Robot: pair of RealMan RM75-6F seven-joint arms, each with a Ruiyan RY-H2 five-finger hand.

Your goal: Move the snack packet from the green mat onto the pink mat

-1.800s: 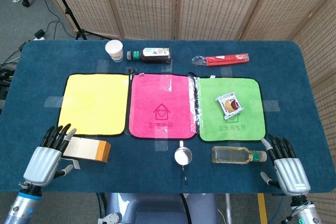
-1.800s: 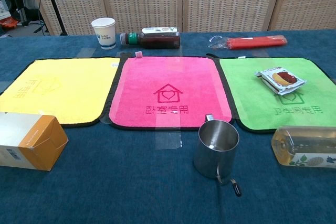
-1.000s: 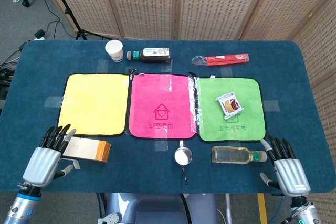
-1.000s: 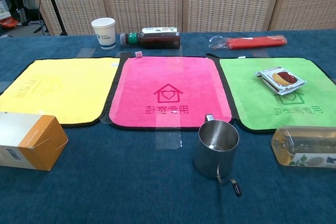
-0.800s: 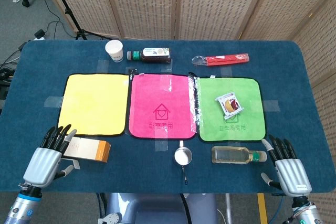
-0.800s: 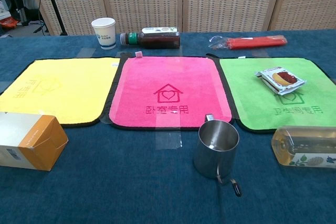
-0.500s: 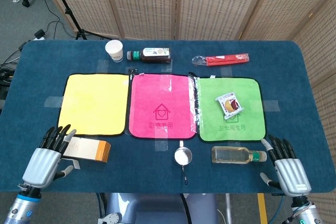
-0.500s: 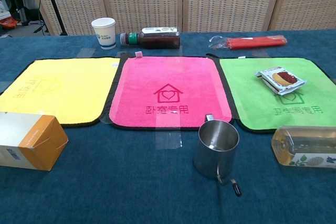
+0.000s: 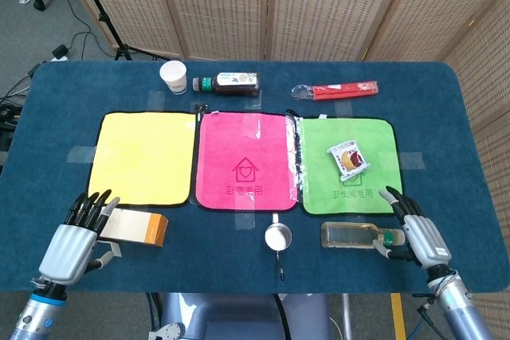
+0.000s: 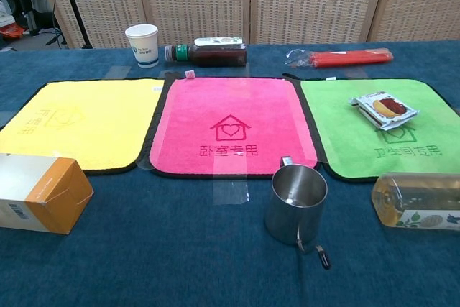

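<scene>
The snack packet (image 9: 348, 158) (image 10: 384, 109) lies flat on the green mat (image 9: 374, 193) (image 10: 345, 145), near its middle. The pink mat (image 9: 245, 137) (image 10: 230, 102) lies bare just left of the green one. My right hand (image 9: 416, 232) is open at the table's near right, just off the green mat's near right corner and close to a bottle's cap, well short of the packet. My left hand (image 9: 74, 240) is open at the near left, beside a cardboard box. Neither hand shows in the chest view.
A clear bottle (image 9: 357, 235) (image 10: 417, 200) lies on its side in front of the green mat. A steel mug (image 9: 277, 237) (image 10: 296, 203) stands before the pink mat. An orange box (image 9: 135, 227) (image 10: 39, 192), a yellow mat (image 9: 143, 157), a paper cup (image 9: 173, 76), a dark bottle (image 9: 229, 82) and a red package (image 9: 341, 90) are also here.
My right hand has moved forward and inward, turning toward the green mat's near right corner. The left hand has barely shifted. The packet has not moved.
</scene>
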